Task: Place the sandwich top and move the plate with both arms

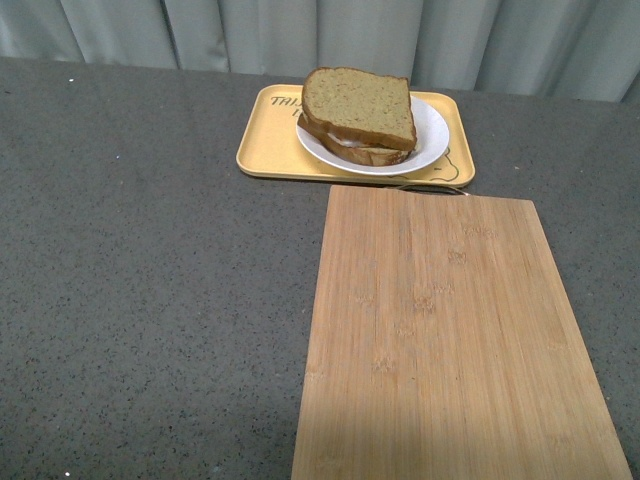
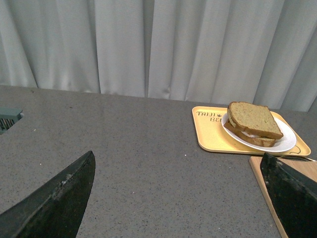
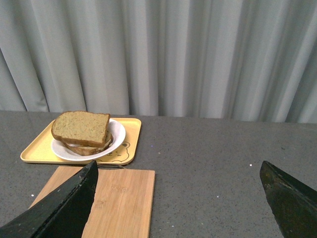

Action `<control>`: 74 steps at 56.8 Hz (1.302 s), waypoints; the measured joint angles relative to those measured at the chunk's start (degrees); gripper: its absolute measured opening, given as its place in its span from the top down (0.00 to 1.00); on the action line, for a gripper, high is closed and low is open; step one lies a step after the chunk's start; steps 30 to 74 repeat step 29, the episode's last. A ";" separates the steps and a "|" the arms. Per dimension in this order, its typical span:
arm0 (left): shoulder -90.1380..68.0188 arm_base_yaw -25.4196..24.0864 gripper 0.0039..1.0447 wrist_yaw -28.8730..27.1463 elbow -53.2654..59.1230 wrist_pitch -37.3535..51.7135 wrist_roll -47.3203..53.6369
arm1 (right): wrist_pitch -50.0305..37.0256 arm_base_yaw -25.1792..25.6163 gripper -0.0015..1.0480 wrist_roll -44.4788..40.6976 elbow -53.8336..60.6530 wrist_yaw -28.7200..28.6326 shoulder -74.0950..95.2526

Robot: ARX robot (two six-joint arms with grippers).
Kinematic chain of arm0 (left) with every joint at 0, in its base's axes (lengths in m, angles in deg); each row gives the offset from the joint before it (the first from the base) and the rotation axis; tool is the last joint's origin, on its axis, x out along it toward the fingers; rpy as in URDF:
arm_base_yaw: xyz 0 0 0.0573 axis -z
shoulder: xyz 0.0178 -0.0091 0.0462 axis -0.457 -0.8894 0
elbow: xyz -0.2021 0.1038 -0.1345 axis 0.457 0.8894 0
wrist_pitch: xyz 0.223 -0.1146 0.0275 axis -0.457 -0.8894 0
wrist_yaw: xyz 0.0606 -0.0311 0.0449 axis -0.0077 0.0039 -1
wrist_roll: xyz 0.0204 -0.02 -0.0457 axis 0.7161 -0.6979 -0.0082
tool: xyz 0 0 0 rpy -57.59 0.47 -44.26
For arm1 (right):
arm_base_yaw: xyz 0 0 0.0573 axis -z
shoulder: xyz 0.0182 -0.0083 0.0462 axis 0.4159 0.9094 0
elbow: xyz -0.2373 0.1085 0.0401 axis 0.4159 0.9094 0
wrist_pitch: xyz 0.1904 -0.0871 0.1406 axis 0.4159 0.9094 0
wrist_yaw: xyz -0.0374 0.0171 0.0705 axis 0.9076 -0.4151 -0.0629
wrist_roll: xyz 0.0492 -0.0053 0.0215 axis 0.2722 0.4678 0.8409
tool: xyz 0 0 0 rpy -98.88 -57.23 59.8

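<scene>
You see the sandwich top [image 1: 358,103] already resting on the lower slice and filling, the stack sitting on the white plate [image 1: 432,132], which in turn lies on the yellow tray [image 1: 268,148] at the far side of the grey surface [image 1: 150,290]. A bamboo cutting board [image 1: 450,340] lies nearer you, its long axis running away from the robot and its far edge just beside the tray. Neither arm shows in the front view. In the left wrist view the left claw [image 2: 181,196] has its two dark fingers spread wide apart with nothing between them; the plate lies ahead and off toward the arm's right side, well apart from it. In the right wrist view the right claw [image 3: 181,196] is likewise spread and empty, and the plate lies ahead and off toward that arm's left. The plate thus sits between the two arms' lines of approach. The stacking looks done and, if the tray is the goal, the move too; which arm is nearer the plate you probably cannot settle from these views, though the front view places it slightly right of centre.
</scene>
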 joint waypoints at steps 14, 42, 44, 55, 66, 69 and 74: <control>0.00 0.02 0.06 0.00 0.00 0.00 0.02 | 0.00 0.00 0.09 0.00 0.00 0.00 0.00; 0.00 0.02 0.06 0.00 0.00 -0.02 0.00 | 0.00 0.00 0.09 0.00 0.00 0.02 0.00; 0.00 0.02 0.06 0.00 0.00 -0.02 0.00 | 0.00 0.00 0.09 0.00 0.00 0.02 0.00; 0.00 0.02 0.06 0.00 0.00 -0.02 0.00 | 0.00 0.00 0.09 0.00 0.00 0.02 0.00; 0.00 0.02 0.06 0.00 0.00 -0.02 0.00 | 0.00 0.00 0.09 0.00 0.00 0.02 0.00; 0.00 0.02 0.06 0.00 0.00 -0.02 0.00 | 0.00 0.00 0.09 0.00 0.00 0.02 0.00; 0.00 0.02 0.06 0.00 0.00 -0.02 0.00 | 0.00 0.00 0.09 0.00 0.00 0.02 0.00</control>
